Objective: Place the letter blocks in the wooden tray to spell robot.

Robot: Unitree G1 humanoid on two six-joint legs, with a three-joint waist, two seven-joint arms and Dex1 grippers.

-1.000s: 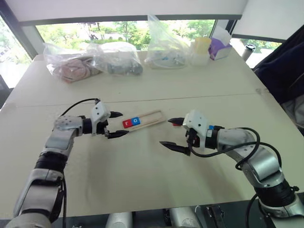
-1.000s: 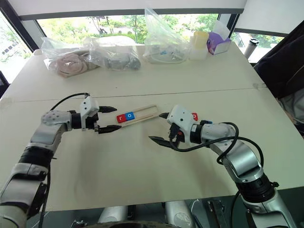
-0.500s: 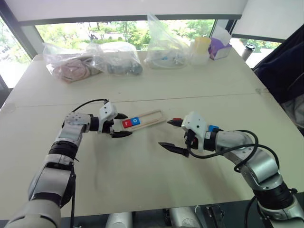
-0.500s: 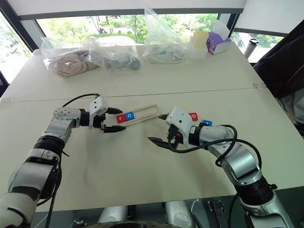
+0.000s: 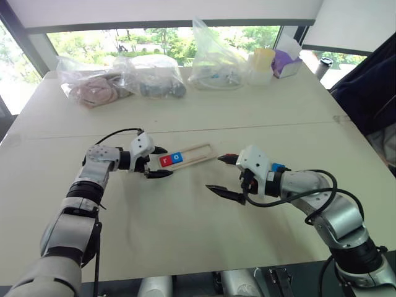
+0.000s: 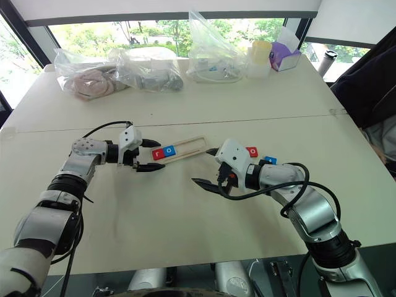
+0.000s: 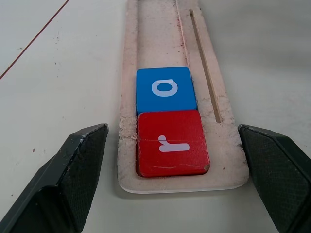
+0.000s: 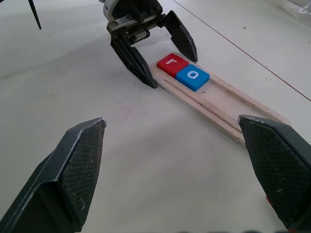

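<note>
The wooden tray (image 5: 193, 153) lies slanted at mid-table. A red "r" block (image 7: 172, 143) sits at its near-left end, with a blue "o" block (image 7: 165, 90) touching it. My left gripper (image 5: 164, 162) is open, one finger on each side of that end of the tray, holding nothing. My right gripper (image 5: 215, 173) hangs open and empty to the right of the tray. Behind its wrist, a loose red block (image 6: 252, 151) and a blue block (image 6: 269, 160) lie on the table. The right wrist view shows the left gripper (image 8: 171, 69) at the red block (image 8: 172, 64).
Plastic bags (image 5: 93, 86) (image 5: 213, 62), a yellow-lidded container (image 5: 261, 67) and a purple box (image 5: 284, 62) line the table's far edge. A person's dark clothing (image 5: 371, 93) is at the right. A seam (image 5: 278, 127) crosses the table behind the tray.
The left arm has dropped and its gripper has edged a little closer to the tray's end, then kept still. The right gripper has not moved.
</note>
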